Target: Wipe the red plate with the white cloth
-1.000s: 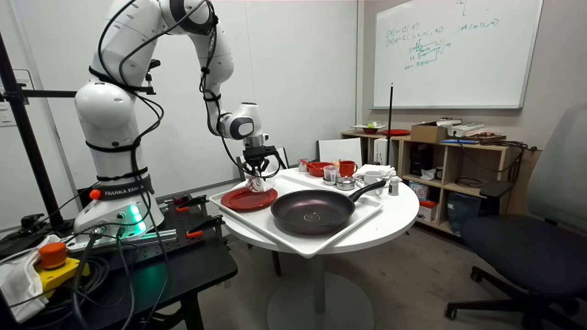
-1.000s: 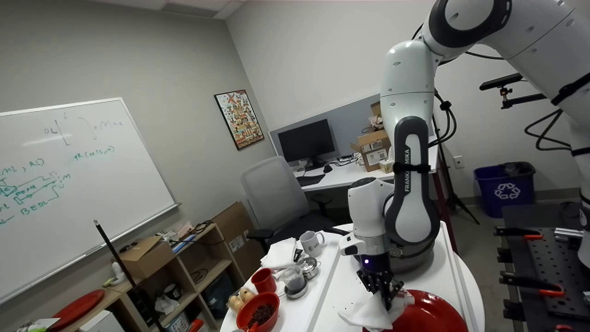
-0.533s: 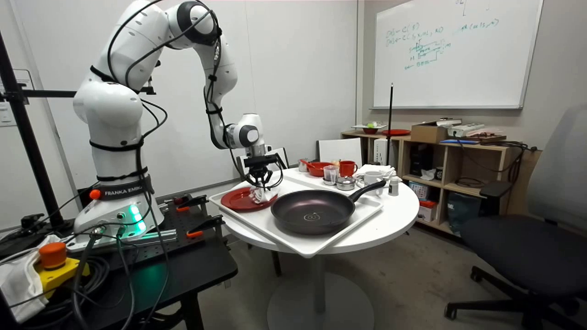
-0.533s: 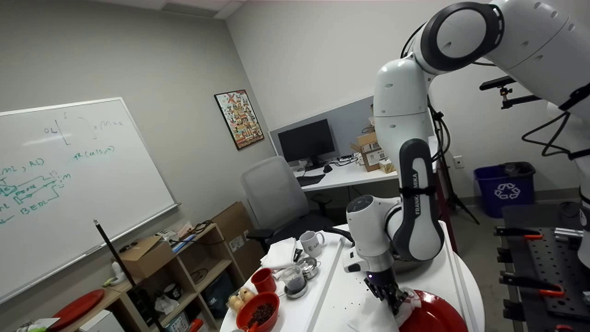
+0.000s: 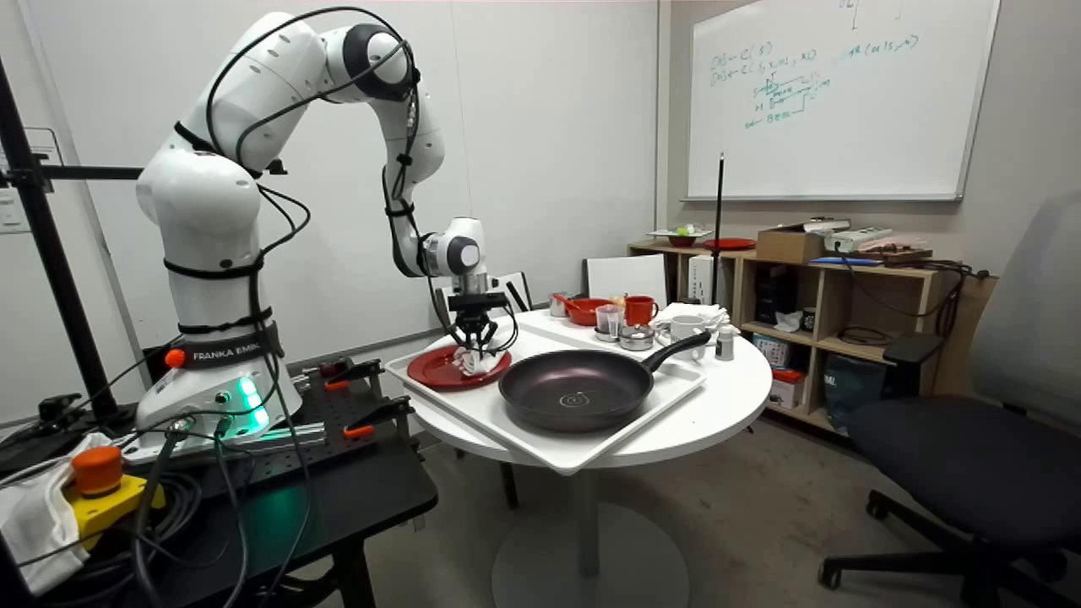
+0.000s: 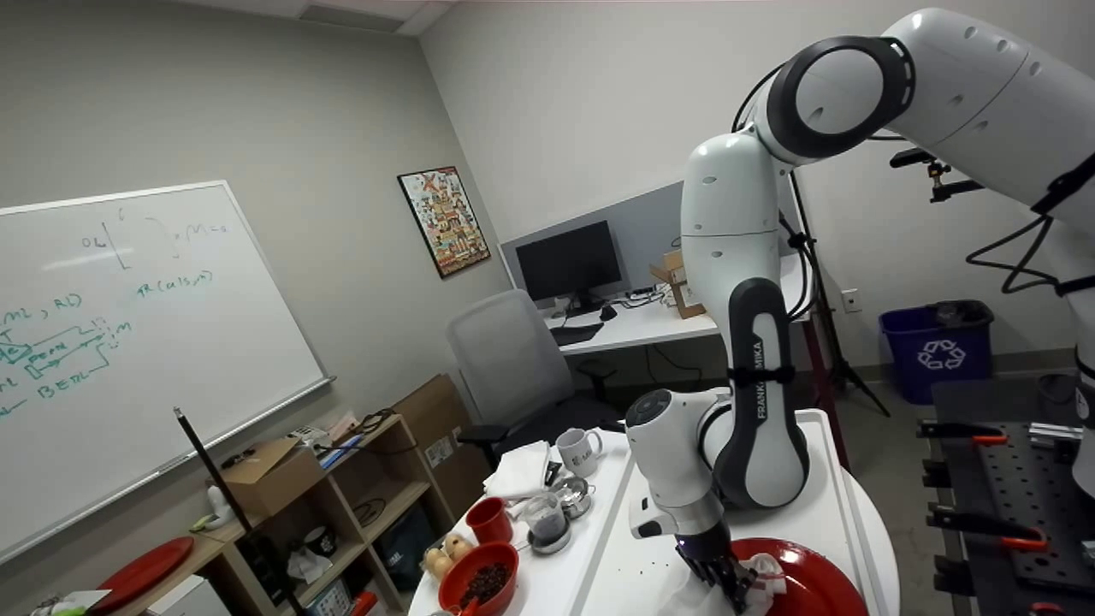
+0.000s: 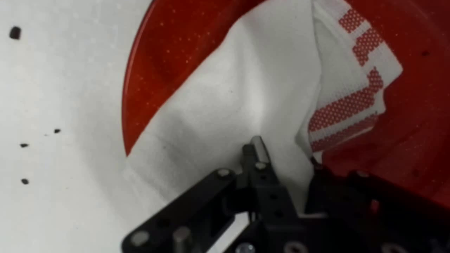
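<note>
The red plate [image 5: 431,371] lies flat on the white tray, and in the wrist view the plate [image 7: 168,45] fills much of the picture. Bunched over it is the white cloth [image 7: 225,102], with a red patterned border on one end; part of it hangs past the rim onto the tray. My gripper [image 7: 284,154] points down with its fingers pinching the fabric between them. In an exterior view the gripper [image 5: 477,348] is low over the plate, and the cloth [image 5: 475,363] appears to rest on its surface. Beneath the cloth the plate's middle is hidden.
A big dark pan [image 5: 578,388] sits beside the plate on the tray [image 5: 515,443], its handle pointing away. Dark crumbs [image 7: 24,145] dot the tray. Beyond are a red bowl [image 6: 479,577], a red mug [image 6: 489,520], a white mug [image 6: 579,453] and folded white cloths [image 6: 517,470].
The arm has come down, bringing the held cloth from above the plate's far rim down over the plate. In the last half second it shifted slightly further inward over the plate.
</note>
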{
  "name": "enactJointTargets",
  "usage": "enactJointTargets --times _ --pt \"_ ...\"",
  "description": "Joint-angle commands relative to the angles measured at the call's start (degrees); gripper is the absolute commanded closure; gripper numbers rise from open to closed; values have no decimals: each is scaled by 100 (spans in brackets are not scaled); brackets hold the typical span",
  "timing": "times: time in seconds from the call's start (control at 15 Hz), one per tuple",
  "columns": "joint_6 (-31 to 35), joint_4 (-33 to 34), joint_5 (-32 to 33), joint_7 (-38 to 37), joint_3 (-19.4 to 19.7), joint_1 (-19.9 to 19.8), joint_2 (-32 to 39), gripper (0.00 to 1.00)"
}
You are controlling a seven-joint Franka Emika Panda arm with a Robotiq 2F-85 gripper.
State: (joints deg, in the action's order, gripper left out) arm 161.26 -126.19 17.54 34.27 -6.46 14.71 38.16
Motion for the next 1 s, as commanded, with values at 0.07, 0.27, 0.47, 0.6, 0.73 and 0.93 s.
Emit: enactJointTargets --times 0.07,0.27,0.47,0.6,0.73,0.93 --pt "-314 334 155 -44 -416 -181 304 93" --pt "-458 409 135 26 -605 -218 344 93" --pt "-606 470 90 162 -797 -293 401 93" --pt "-721 502 44 309 -946 -375 439 93" --pt "-834 546 5 483 -1089 -460 485 93" --pt "-1044 598 -72 866 -1339 -599 559 93"
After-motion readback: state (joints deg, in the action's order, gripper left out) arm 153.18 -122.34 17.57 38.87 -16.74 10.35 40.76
